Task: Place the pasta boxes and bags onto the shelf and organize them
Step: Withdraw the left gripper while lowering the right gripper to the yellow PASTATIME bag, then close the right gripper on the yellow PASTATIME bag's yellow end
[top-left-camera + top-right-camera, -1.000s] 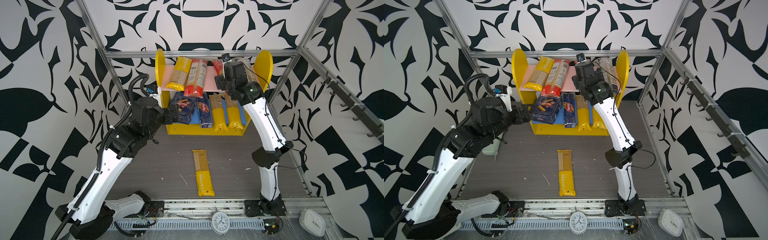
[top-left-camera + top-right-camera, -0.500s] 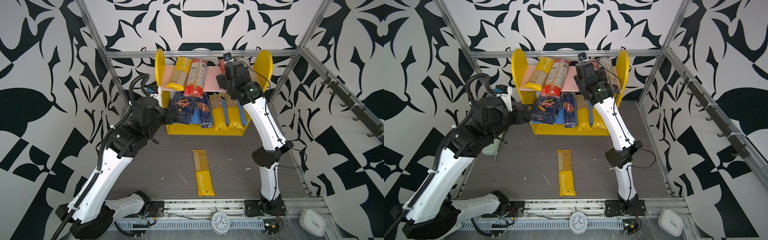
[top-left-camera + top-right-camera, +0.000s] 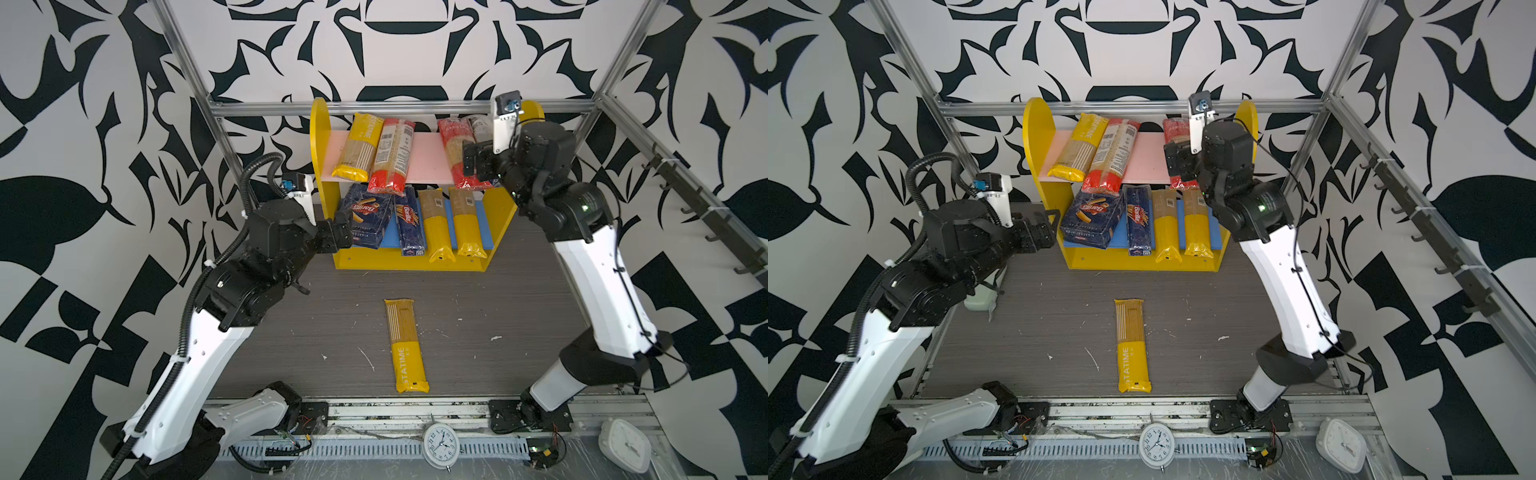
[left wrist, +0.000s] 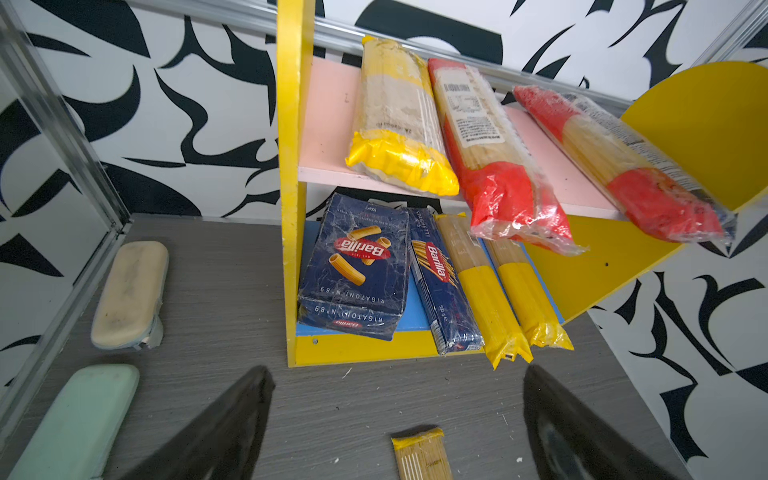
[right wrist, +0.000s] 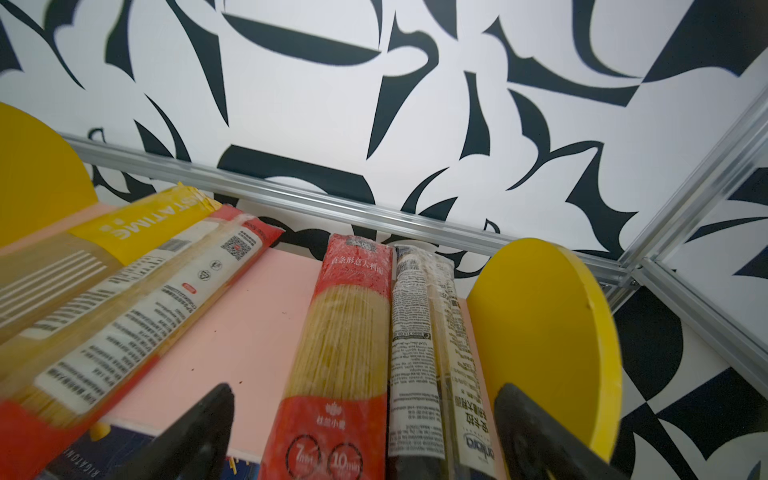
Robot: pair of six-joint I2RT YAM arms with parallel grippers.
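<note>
The yellow shelf (image 3: 320, 137) stands at the back. Its pink upper board (image 3: 428, 158) carries a yellow-ended bag (image 3: 357, 145), two red-ended bags (image 3: 392, 156) (image 3: 455, 153) and a dark, white-labelled bag (image 3: 480, 126). On the blue lower board lie the wide pasta box (image 3: 368, 216), the narrow one (image 3: 409, 226) and two yellow-ended bags (image 3: 434, 224) (image 3: 465, 222). Another yellow-ended bag (image 3: 405, 345) lies on the floor. My left gripper (image 4: 399, 374) is open and empty, just left of the shelf front. My right gripper (image 5: 365, 390) is open, its fingers either side of the near ends of the right-hand red bag (image 5: 345, 332) and the labelled bag (image 5: 415, 332).
A beige case (image 4: 131, 291) and a green case (image 4: 79, 419) lie on the floor left of the shelf, beside the aluminium frame post. Two clocks (image 3: 441, 446) (image 3: 623, 444) sit at the front rail. Patterned walls close in on three sides.
My right gripper has moved right and up over the upper board. The left jaws have spread a little wider; that arm has hardly moved.
</note>
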